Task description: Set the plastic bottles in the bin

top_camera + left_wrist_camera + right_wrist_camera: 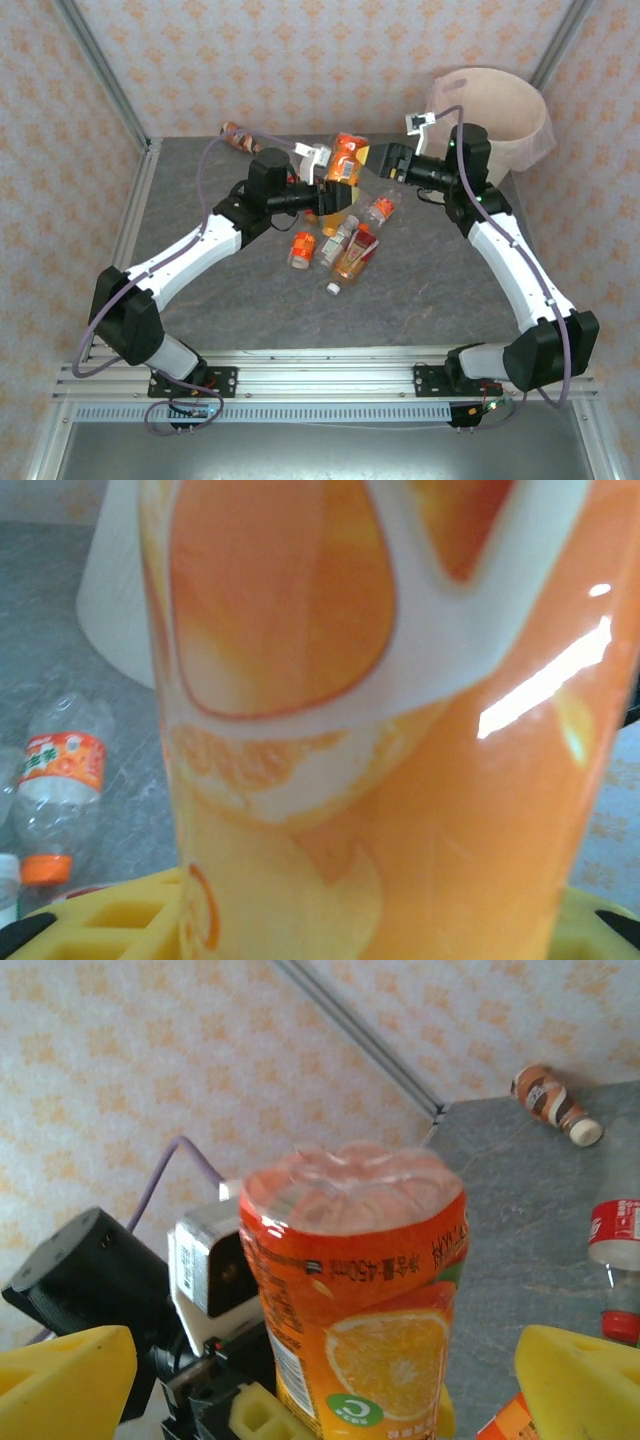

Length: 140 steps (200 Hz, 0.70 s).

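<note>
The left gripper (pixel 330 196), mid-frame in the overhead view, is clamped round an orange bottle (pixel 346 158). The right gripper (pixel 386 160) gapes wide beside it, its 2 yellow fingers (pixel 60 1380) holding nothing. The bin (pixel 520 105) stands upper right.

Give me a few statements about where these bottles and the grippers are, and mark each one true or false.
1. The left gripper grips an orange-labelled bottle. True.
2. The right gripper is shut on that bottle. False: its jaws stand open, with a yellow finger on either side, neither touching it.
3. The brown bottle lies in the bin. False: it lies on the table near the far wall.
4. Several bottles lie on the table between the two arms. True.
</note>
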Each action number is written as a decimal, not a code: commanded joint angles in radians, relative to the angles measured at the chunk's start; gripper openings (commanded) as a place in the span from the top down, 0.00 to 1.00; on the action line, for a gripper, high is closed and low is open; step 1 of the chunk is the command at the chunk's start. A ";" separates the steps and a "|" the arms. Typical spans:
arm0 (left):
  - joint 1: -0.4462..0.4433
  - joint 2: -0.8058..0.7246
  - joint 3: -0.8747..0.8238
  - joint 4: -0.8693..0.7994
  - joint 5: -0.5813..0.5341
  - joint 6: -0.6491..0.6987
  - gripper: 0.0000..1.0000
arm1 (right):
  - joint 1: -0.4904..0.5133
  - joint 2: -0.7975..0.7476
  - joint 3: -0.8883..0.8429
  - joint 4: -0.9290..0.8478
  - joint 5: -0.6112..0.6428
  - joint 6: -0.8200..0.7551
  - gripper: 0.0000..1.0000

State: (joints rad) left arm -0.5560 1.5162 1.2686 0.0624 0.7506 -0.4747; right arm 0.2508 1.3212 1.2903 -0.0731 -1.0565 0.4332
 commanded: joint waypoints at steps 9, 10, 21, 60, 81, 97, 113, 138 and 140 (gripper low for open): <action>-0.013 0.010 0.038 0.075 0.054 -0.018 0.60 | 0.021 0.033 0.063 -0.076 -0.025 -0.082 0.04; -0.013 0.010 0.039 0.076 0.054 -0.019 0.60 | 0.022 0.035 0.064 -0.076 -0.026 -0.083 0.04; -0.016 0.017 0.044 0.079 0.058 -0.021 0.60 | 0.026 0.045 0.072 -0.078 -0.042 -0.085 0.05; -0.023 0.045 0.069 0.089 0.082 -0.032 0.60 | 0.045 0.085 0.104 -0.070 -0.089 -0.078 0.10; -0.026 0.054 0.074 0.092 0.078 -0.033 0.59 | 0.051 0.091 0.112 -0.054 -0.030 -0.063 0.15; -0.028 0.061 0.071 0.104 0.078 -0.041 0.59 | 0.051 0.094 0.106 -0.034 -0.011 -0.050 0.20; -0.028 0.067 0.069 0.119 0.082 -0.049 0.59 | 0.052 0.100 0.104 -0.035 0.010 -0.042 0.24; -0.028 0.073 0.073 0.125 0.091 -0.053 0.59 | 0.051 0.114 0.104 -0.036 -0.001 -0.039 0.30; -0.028 0.073 0.073 0.124 0.092 -0.052 0.59 | 0.050 0.115 0.104 -0.036 0.000 -0.039 0.31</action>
State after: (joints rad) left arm -0.5709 1.5784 1.3010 0.1272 0.8059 -0.5098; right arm 0.2966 1.4231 1.3621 -0.1493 -1.0645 0.3908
